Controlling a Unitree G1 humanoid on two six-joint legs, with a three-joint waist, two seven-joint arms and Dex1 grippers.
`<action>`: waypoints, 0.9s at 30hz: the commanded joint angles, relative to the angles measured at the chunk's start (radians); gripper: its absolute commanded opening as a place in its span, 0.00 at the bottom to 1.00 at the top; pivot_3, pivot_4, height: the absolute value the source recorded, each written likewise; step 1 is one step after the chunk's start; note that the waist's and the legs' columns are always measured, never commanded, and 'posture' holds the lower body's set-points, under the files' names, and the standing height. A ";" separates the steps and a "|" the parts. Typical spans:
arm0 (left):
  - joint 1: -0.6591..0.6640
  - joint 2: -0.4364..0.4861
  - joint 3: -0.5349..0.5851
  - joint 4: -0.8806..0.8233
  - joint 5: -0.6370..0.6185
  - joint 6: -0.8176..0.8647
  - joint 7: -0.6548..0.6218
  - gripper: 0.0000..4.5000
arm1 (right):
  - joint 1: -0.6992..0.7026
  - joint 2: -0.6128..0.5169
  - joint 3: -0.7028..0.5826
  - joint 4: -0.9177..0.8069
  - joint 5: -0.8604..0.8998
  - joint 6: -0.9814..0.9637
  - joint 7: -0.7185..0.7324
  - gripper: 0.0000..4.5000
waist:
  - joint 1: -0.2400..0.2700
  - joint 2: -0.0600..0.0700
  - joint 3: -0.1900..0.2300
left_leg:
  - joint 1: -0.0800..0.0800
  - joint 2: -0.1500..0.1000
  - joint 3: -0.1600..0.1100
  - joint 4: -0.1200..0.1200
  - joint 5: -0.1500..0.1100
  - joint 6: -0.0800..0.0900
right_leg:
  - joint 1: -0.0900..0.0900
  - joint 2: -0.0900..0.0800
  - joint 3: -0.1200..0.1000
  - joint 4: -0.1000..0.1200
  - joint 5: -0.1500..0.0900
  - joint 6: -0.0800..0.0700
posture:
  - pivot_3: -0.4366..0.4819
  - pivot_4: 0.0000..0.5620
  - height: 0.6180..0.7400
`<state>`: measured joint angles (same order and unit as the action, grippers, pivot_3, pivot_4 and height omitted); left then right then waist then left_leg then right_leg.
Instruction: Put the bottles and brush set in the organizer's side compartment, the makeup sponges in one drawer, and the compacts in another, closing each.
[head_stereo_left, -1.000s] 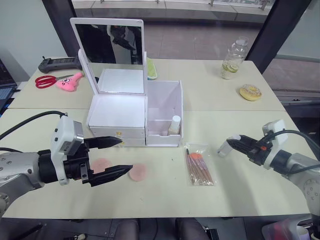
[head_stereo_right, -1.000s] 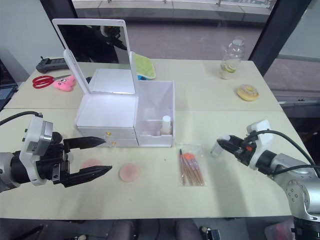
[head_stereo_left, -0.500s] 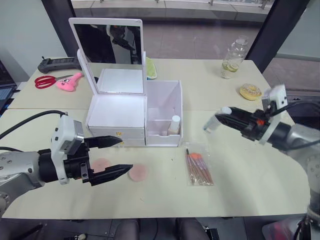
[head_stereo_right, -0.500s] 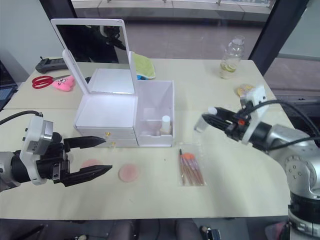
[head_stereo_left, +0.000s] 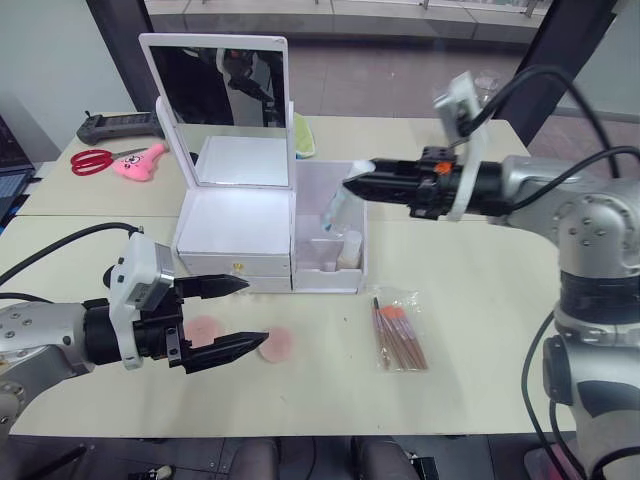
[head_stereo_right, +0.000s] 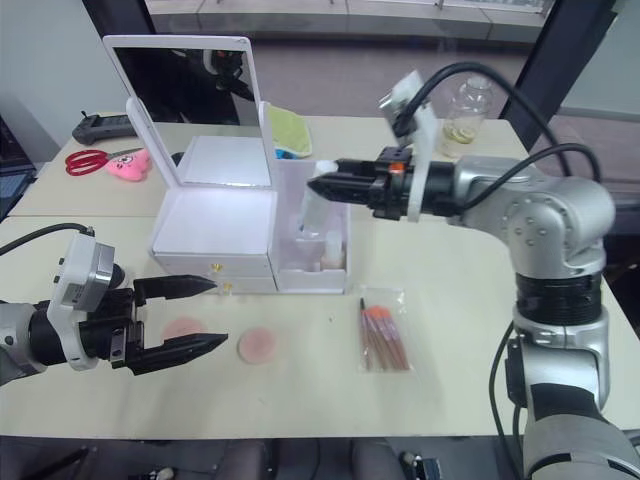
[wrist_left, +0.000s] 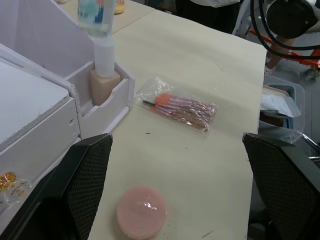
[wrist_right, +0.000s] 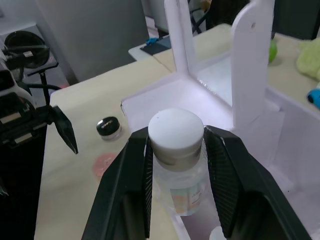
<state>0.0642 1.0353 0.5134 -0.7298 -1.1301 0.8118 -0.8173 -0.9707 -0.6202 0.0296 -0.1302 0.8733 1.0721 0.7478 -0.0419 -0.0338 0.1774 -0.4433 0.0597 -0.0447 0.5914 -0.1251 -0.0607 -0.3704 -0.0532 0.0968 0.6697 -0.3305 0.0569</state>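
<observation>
A white organizer (head_stereo_left: 250, 225) with an upright mirror (head_stereo_left: 220, 90) stands on a pale table (head_stereo_left: 480, 340), a little toward ten o'clock from the table's middle in the head view. Its tall side compartment (head_stereo_left: 335, 225) sits at the organizer's three o'clock side. The right gripper (wrist_right: 175, 165) is clamped on the whitish-clear bottle (head_stereo_left: 336, 205) just under its white cap, holding it tilted over the open side compartment. The beige bottle (wrist_left: 104, 70) stands upright inside that compartment, on the small inner step. The brush set (head_stereo_left: 400, 333) lies flat on the table at five o'clock from the organizer. The left gripper (head_stereo_left: 238, 315) hovers with its fingers spread wide at seven o'clock from the organizer, in front of the drawers. Two pink sponges (head_stereo_left: 275, 345) rest on the table by its fingers. One black compact (wrist_right: 108, 127) sits near the organizer.
</observation>
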 joint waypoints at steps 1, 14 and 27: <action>0.014 0.004 0.048 -0.028 -0.024 0.000 0.008 1.00 | -0.037 0.024 0.044 0.017 -0.075 -0.079 0.044 0.28 | -0.001 0.000 0.000 | 0.000 0.000 0.000 0.000 0.000 0.000 | -0.001 0.000 0.000 0.002 0.000 0.000 | 0.48 0.27 1.00; 0.047 0.010 0.090 -0.053 -0.058 0.001 0.046 1.00 | -0.043 0.129 0.253 0.209 -0.413 -0.364 0.182 0.28 | -0.002 0.000 0.000 | 0.000 0.001 0.000 0.000 0.000 0.000 | -0.002 0.001 0.000 0.005 0.000 0.000 | 0.48 0.27 1.00; 0.036 0.019 0.101 -0.055 -0.088 0.002 0.079 1.00 | -0.003 0.192 0.315 0.254 -0.553 -0.424 0.244 0.28 | -0.002 0.000 0.000 | 0.001 0.002 0.000 0.000 0.000 0.000 | -0.002 0.002 0.000 0.005 0.000 -0.001 | 0.48 0.27 1.00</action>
<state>0.1140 1.0397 0.5870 -0.7692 -1.1977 0.8135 -0.7456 -0.9709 -0.4375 0.3474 0.1277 0.3319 0.6673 0.9832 -0.0438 -0.0334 0.1777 -0.4424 0.0620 -0.0452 0.5916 -0.1251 -0.0611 -0.3724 -0.0507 0.0967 0.6754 -0.3305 0.0561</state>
